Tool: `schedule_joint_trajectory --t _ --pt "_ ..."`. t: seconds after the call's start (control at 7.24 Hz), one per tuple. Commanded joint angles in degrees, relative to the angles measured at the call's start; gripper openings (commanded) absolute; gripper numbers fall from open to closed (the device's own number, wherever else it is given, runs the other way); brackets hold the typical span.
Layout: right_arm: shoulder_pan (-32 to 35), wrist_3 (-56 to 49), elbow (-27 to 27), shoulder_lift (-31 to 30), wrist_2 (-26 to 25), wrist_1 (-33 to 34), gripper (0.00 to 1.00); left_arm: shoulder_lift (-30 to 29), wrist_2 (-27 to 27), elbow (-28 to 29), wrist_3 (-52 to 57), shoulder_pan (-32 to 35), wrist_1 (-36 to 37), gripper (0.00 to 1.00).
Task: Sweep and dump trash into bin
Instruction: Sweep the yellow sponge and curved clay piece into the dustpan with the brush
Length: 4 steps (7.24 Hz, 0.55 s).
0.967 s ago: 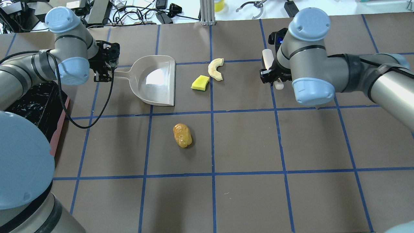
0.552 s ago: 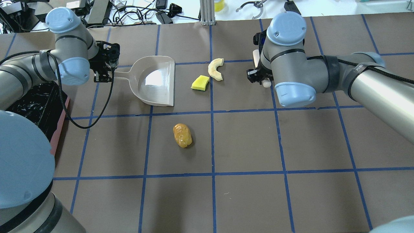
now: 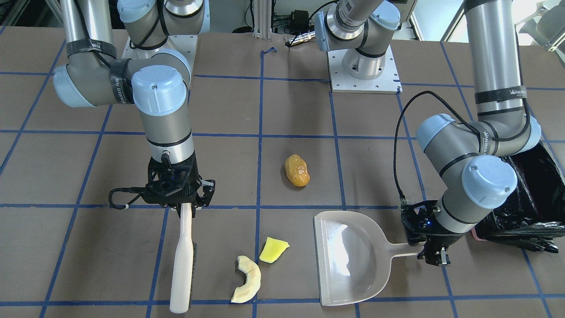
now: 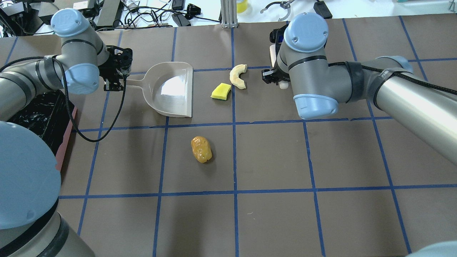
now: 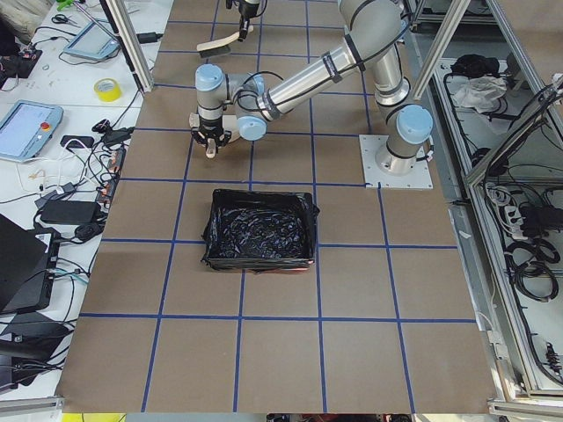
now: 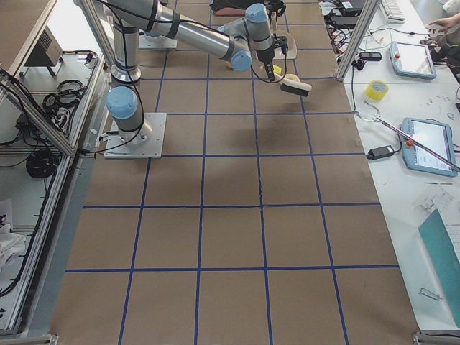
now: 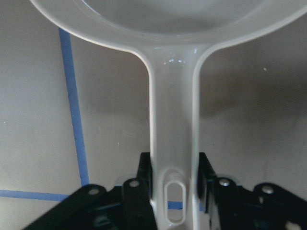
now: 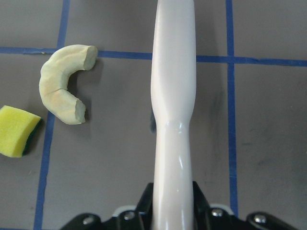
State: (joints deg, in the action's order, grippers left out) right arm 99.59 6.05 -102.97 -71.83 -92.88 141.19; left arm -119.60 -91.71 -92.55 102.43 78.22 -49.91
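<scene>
My left gripper [image 4: 116, 76] is shut on the handle [image 7: 172, 120] of the pale grey dustpan [image 4: 171, 89], which I hold at a tilt with its mouth towards the scraps. My right gripper [image 4: 275, 76] is shut on a white brush [image 3: 182, 265] and holds it low, just right of the cream crescent [image 4: 237, 75]. The brush's handle [image 8: 173, 96] runs past the crescent [image 8: 62, 96] with a small gap. The yellow wedge [image 4: 221, 91] lies between crescent and dustpan. The orange-brown lump [image 4: 201, 149] lies apart, nearer me. The black-lined pink bin [image 4: 39, 114] stands at the table's left edge.
Blue tape lines grid the brown table. Cables and loose gear lie beyond the far edge [image 4: 153, 14], with an aluminium post [image 4: 228, 14] at its middle. The arms' base plates [image 3: 364, 70] are on my side. The bin also shows in the exterior left view [image 5: 259, 230].
My right arm has moved left with the brush, from well right of the crescent to close beside it. The left arm, dustpan and scraps have not moved.
</scene>
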Motion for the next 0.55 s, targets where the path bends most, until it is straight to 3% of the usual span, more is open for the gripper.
schedule_joint_trajectory --t 0.0,0.41 --pt "2.1 1.3 -0.4 1.7 1.2 2.6 0.0 0.1 0.0 0.0 0.0 0.0 -0.1 0.0" --pt "6.3 5.5 -0.5 5.7 0.5 6.1 0.0 0.3 0.0 0.0 0.0 0.0 -0.4 0.0"
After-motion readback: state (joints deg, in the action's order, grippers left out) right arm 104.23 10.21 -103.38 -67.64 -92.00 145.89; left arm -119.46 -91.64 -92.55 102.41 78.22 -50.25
